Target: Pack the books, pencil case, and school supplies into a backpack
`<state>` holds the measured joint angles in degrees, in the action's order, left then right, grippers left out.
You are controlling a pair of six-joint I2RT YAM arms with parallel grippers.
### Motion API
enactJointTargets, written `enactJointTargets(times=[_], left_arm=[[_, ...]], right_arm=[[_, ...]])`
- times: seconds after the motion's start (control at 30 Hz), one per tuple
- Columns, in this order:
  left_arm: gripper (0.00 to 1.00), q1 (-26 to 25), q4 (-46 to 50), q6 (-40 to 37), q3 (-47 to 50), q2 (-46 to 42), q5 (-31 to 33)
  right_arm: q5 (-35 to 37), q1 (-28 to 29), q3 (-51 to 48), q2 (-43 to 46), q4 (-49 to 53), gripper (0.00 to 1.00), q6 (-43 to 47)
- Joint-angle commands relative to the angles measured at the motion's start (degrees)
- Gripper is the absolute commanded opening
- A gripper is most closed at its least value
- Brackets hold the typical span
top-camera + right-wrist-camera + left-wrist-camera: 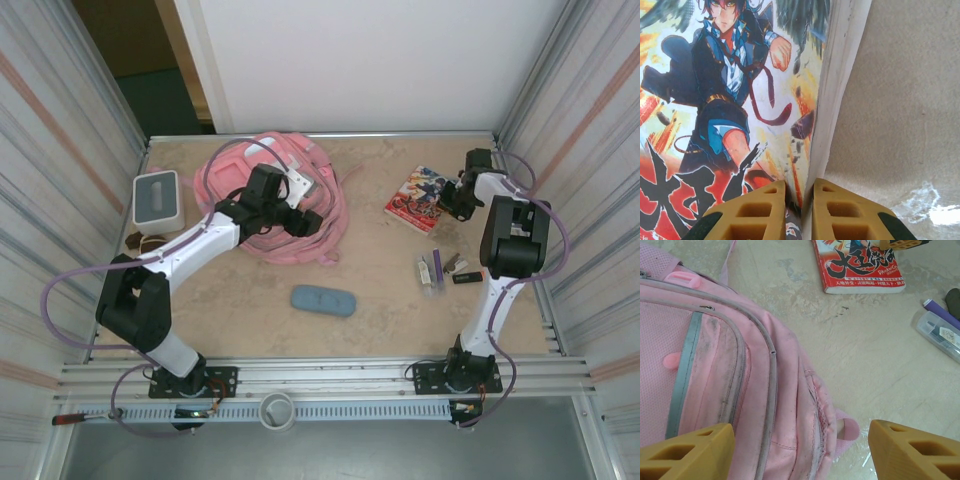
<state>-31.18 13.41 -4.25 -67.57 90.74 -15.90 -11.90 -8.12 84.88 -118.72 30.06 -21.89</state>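
backpack (330,205) pink, far-L | comic book (418,197) cover up, far-R | pencil case (323,300) blue-grey, ctr near | supplies (435,270) R of it

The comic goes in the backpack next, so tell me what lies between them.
Nothing visible: bare table separates the comic book from the pink backpack. The left gripper hangs over the backpack's side facing the book, jaws open.

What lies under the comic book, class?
Beige table shows around the comic book, whose edge the right tool pinches. Anything directly beneath is covered by the book itself.
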Motion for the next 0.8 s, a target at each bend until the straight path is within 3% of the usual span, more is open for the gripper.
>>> enactJointTargets(times=[0.0,0.43,0.77], left_arm=[[0.72,-0.96,0.94,-0.4,0.07,-1.0,0.71],[0.72,-7.74,2.85,2.36,-5.42,3.9,2.63],[0.69,-16.3,2.7,17.29,-5.37,10.42,7.12]], right_arm=[[0.15,3.61,-2.91,1.14,5.57,0.01,3.29],[-2.17,15.95,-14.09,13.26,10.47,0.0,4.84],[-3.55,17.7,-17.81,18.41,15.38,0.0,7.39]])
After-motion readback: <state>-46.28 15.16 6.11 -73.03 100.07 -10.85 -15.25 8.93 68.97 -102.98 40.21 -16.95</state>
